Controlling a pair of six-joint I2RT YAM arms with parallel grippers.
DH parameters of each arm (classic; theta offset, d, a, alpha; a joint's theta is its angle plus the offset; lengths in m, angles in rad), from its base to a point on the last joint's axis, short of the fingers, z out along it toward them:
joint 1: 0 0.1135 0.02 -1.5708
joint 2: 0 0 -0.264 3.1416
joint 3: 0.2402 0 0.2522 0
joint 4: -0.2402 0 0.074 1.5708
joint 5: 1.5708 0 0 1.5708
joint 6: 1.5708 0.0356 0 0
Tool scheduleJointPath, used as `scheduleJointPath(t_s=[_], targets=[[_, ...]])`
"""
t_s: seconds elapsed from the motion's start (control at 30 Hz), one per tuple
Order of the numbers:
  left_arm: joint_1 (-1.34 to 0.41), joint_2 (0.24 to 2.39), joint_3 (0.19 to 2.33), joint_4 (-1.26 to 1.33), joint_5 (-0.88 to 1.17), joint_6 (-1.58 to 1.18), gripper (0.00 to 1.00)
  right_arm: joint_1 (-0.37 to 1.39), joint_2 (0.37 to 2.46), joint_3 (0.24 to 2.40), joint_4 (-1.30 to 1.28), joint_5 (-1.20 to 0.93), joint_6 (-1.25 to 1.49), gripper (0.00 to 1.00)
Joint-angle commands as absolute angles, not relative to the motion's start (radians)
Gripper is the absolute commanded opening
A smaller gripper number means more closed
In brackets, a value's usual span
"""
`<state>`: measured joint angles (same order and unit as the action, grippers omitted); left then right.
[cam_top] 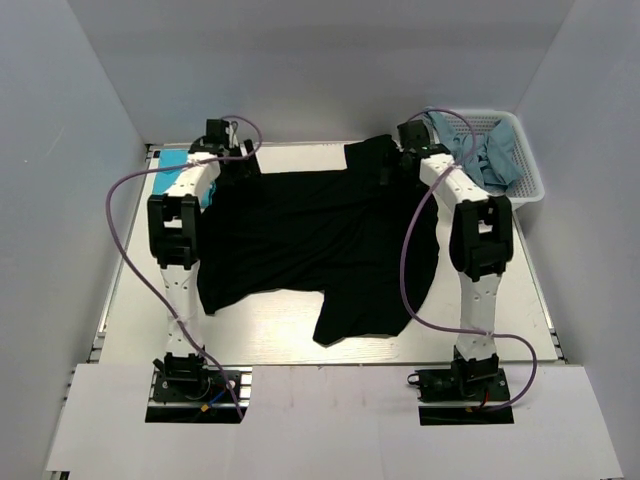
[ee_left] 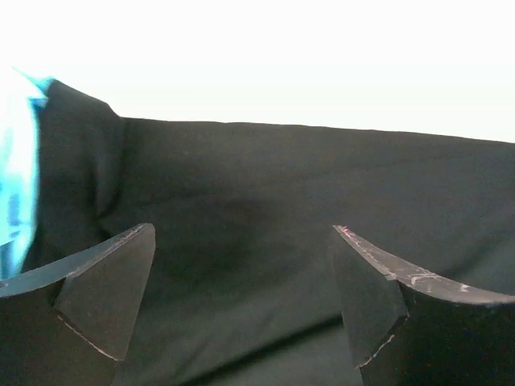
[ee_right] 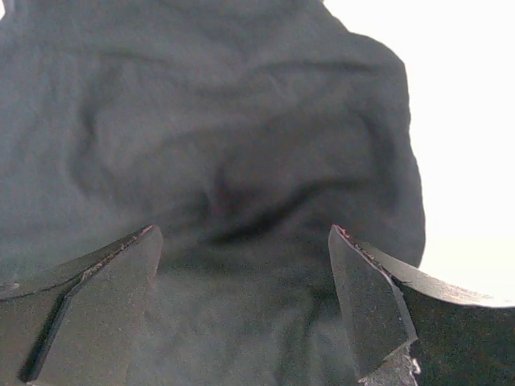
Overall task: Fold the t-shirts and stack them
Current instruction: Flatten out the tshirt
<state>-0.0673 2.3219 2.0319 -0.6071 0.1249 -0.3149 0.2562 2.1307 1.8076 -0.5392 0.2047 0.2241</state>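
Note:
A large black t-shirt (cam_top: 320,235) lies spread across the table with a sleeve bunched at the back right. My left gripper (cam_top: 238,165) hovers open over its back left edge, and black cloth (ee_left: 282,185) fills the gap between the fingers (ee_left: 243,241). A teal t-shirt (cam_top: 170,163) lies just left of that, showing as a bright strip (ee_left: 16,185) in the left wrist view. My right gripper (cam_top: 392,168) stands open above the rumpled sleeve (ee_right: 225,121), its fingers (ee_right: 243,241) holding nothing. Greyish-blue t-shirts (cam_top: 478,150) sit in the basket.
A white mesh basket (cam_top: 530,185) stands at the back right corner, close to the right arm. Grey walls close in the table on three sides. Purple cables loop off both arms over the table's sides.

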Motion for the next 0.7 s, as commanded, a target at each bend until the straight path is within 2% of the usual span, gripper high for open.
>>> scheduleJointPath(t_s=[0.0, 0.3, 0.43, 0.5, 0.67], targets=[[-0.095, 2.353, 2.068, -0.649, 0.097, -0.293, 0.99, 0.275, 2.227, 1.922, -0.538, 0.216, 0.204, 0.90], [-0.104, 2.462, 2.086, -0.578, -0.014, -0.319, 0.99, 0.268, 2.427, 2.129, -0.538, 0.232, 0.207, 0.90], [-0.104, 2.568, 2.251, -0.592, -0.067, -0.373, 0.99, 0.265, 2.494, 2.161, -0.493, 0.195, 0.207, 0.90], [-0.091, 2.602, 2.267, -0.557, -0.077, -0.417, 0.99, 0.264, 2.513, 2.164, -0.433, 0.170, 0.201, 0.90], [-0.052, 2.640, 2.252, -0.376, 0.024, -0.515, 0.99, 0.246, 2.611, 2.255, -0.351, 0.132, 0.184, 0.90]])
